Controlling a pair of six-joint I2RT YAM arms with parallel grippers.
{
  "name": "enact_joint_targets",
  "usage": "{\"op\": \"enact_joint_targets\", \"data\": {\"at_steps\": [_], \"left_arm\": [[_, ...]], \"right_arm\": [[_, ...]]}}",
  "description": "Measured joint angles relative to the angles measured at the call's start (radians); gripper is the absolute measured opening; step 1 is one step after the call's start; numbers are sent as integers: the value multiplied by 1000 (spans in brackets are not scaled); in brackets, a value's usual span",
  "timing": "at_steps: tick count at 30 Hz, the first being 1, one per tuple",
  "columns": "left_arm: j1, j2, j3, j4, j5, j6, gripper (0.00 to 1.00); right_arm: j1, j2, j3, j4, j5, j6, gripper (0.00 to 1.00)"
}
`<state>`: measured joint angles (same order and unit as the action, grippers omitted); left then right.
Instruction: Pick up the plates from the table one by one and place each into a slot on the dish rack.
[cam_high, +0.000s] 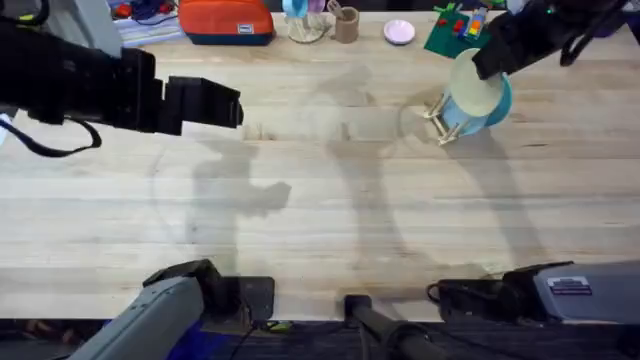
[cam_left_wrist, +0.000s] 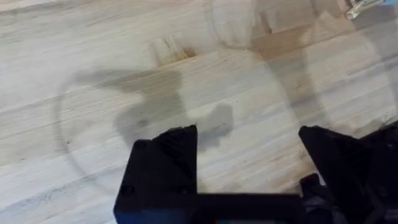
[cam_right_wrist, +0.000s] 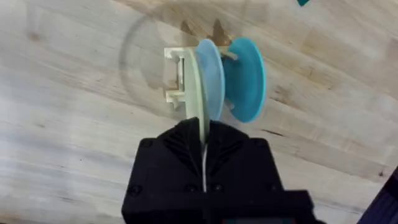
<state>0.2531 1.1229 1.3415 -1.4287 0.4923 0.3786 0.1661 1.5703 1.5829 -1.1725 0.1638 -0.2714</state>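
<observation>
Near edge: both arm bases, left one at lower left, right one at lower right, bare surface (cam_high: 330, 230) of pale planks in front of them, nothing lying on the near or middle boards. Left claw (cam_high: 232, 103) hangs over the left-middle of the surface, arm coming in from the far left; in the left wrist view its fingers (cam_left_wrist: 163, 163) stand wide apart with only wood grain and shadow between them, so open and empty. Farther back on the right: dish rack (cam_high: 441, 122), small light-wood frame with thin pegs, standing on the surface at far right. Three plates on edge in it, side by side: teal plate (cam_right_wrist: 247, 79) at one end, light blue plate (cam_right_wrist: 212, 78) in the middle, pale yellow-green plate (cam_right_wrist: 196, 87) at the other end, by the rack's end frame. Right claw (cam_high: 487, 62) reaches in from the far right and sits on the top rim of the yellow-green plate; the right wrist view shows the rim running straight into the gap between the black fingers (cam_right_wrist: 166, 155), so closed on that plate, plate upright and already down between the pegs. Can't tell whether its lower edge is fully seated on the frame. Far edge behind the rack: orange case (cam_high: 226, 21), tan cup (cam_high: 346, 24), small pale dish (cam_high: 399, 32), green board with bright toy bits (cam_high: 456, 28), all well apart from the rack.
</observation>
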Motion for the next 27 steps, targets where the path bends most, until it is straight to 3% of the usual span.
{"op": "enact_joint_targets", "data": {"at_steps": [16,27], "left_arm": [[0,0,0,-4,0,0,996],[0,0,0,-4,0,0,996]], "right_arm": [[-22,5,0,14,0,-14,30],[-22,79,0,21,0,-18,30]]}}
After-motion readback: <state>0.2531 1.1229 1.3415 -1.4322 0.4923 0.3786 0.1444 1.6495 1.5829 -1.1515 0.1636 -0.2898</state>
